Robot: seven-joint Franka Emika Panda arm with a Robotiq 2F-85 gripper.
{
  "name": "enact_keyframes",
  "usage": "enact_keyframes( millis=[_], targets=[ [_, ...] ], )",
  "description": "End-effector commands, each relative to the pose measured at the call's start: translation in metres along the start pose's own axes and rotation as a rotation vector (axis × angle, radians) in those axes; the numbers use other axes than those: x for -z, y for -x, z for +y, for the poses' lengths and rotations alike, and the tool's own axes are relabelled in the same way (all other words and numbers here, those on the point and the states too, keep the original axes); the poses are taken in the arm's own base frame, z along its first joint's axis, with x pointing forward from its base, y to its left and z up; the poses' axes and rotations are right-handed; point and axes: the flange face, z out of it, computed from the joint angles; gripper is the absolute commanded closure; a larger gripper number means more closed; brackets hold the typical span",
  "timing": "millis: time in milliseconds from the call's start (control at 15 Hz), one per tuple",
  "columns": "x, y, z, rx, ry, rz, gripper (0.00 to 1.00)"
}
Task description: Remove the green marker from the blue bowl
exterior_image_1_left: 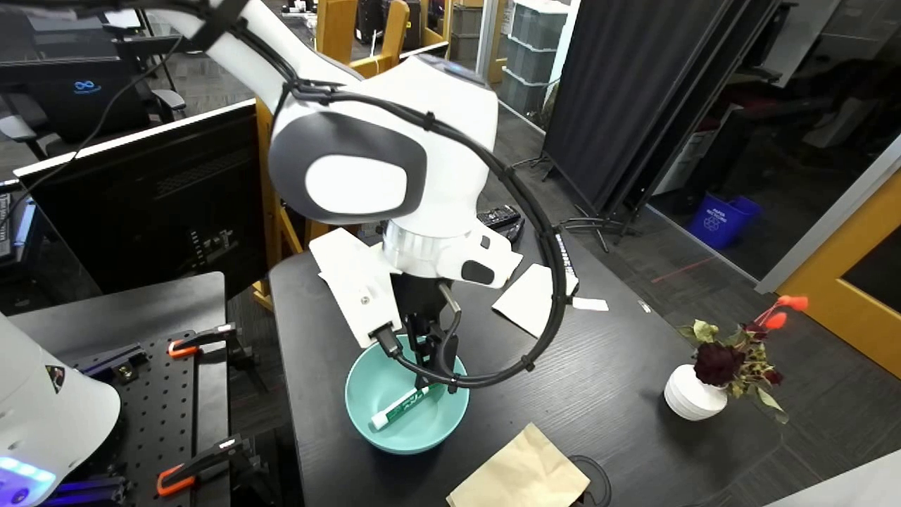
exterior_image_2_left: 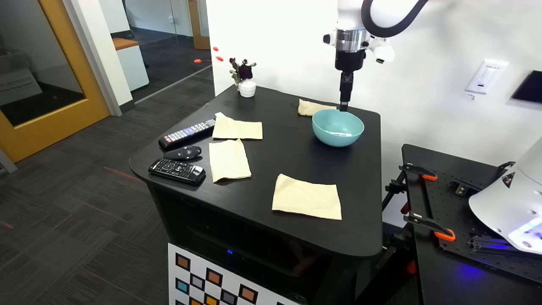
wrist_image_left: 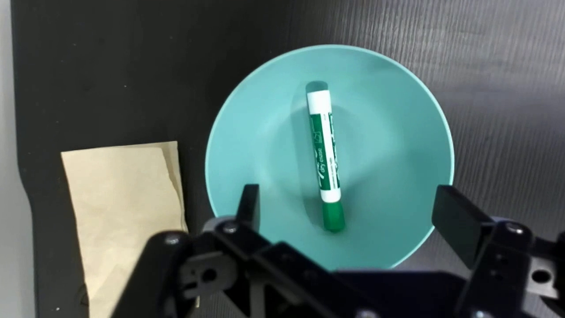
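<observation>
Straight down, arm (exterior_image_1_left: 450, 102) over bowl (wrist_image_left: 388, 137), jaws apart.

Found the marker (wrist_image_left: 325, 150) in the bowl (wrist_image_left: 388, 132) on the tabletop (exterior_image_2_left: 281, 154). In an exterior view, saw a napkin (exterior_image_2_left: 311, 108) behind the bowl, another napkin (exterior_image_2_left: 307, 198) before it, two napkins (exterior_image_2_left: 238, 128) to its left, remotes (exterior_image_2_left: 178, 170) farther left, a vase (exterior_image_2_left: 247, 88) back left.

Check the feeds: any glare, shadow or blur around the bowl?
Wrist view: green marker sharp, soft shadows inside the blue bowl, pale sheen on the table at right, gripper slightly out of focus. In an exterior view, the marker shows only as a pale strip.
</observation>
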Motion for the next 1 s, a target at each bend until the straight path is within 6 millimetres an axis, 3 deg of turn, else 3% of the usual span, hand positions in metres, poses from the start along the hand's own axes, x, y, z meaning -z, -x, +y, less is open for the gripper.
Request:
enact_keyframes(
  millis=[0, 533, 933],
  targets=[
    [-0.023, -0.016, 0.001, 0.024, 0.007, 0.005, 0.0],
    [-0.039, -0.018, -0.004, 0.04, 0.018, -0.022, 0.0],
    [-0.064, -0.022, -0.004, 0.041, 0.019, 0.033, 0.0]
  ],
)
